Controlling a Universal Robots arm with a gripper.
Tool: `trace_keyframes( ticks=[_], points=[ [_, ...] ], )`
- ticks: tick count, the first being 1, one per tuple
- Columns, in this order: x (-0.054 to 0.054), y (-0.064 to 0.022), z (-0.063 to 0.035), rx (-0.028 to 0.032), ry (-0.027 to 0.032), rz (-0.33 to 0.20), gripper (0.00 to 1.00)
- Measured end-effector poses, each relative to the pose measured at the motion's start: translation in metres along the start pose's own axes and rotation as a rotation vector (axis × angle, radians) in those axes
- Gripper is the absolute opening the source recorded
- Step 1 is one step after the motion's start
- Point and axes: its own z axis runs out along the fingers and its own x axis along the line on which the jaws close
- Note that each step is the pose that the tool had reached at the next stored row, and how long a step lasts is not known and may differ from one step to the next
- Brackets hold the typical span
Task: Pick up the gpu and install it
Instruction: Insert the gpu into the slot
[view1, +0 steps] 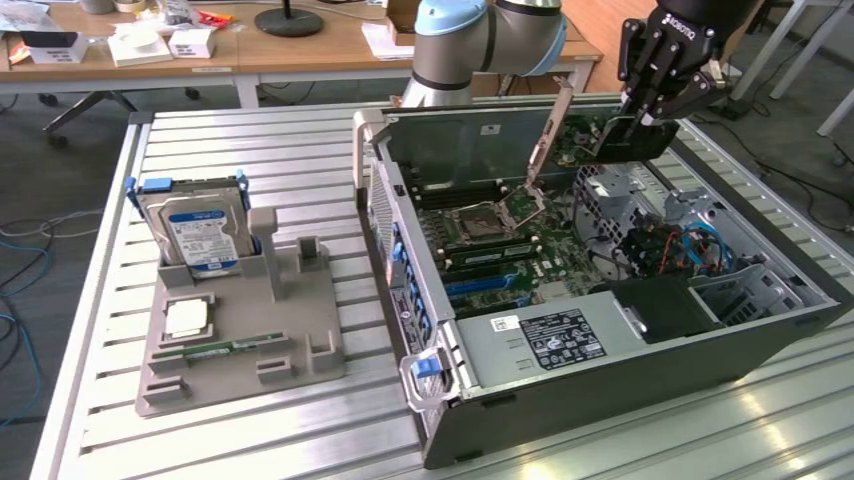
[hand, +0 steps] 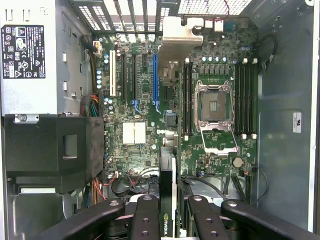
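Note:
My gripper (view1: 638, 112) hangs over the far end of the open computer case (view1: 627, 370), shut on the gpu (view1: 607, 135). The card stands on edge above the motherboard (view1: 514, 245), and its silver bracket (view1: 547, 130) points down toward the case's rear wall. In the wrist view the gpu (hand: 167, 165) appears edge-on between my black fingers (hand: 145, 215), with its bracket (hand: 177, 37) at the far end. It lies nearly in line with the long blue slot (hand: 155, 80), slightly to the side of it. The card is clear of the board.
On the slatted table at the exterior view's left, a grey fixture tray (view1: 307, 345) holds a silver hard drive (view1: 200, 235), a small chip (view1: 187, 315) and a green memory stick (view1: 220, 350). Inside the case sit the power supply (view1: 561, 335), a black shroud (view1: 661, 305) and the processor socket (hand: 216, 105).

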Motion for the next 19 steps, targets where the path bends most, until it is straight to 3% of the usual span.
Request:
trace_keyframes(
  ticks=[9,12,19],
  points=[
    [0.0,0.0009,0.0,0.0008,-0.0001,0.0,0.27],
    [0.0,0.0061,0.0002,0.0063,-0.0004,0.0,0.27],
    [0.001,0.0238,0.0007,0.0253,-0.0011,-0.001,0.27]
  ],
)
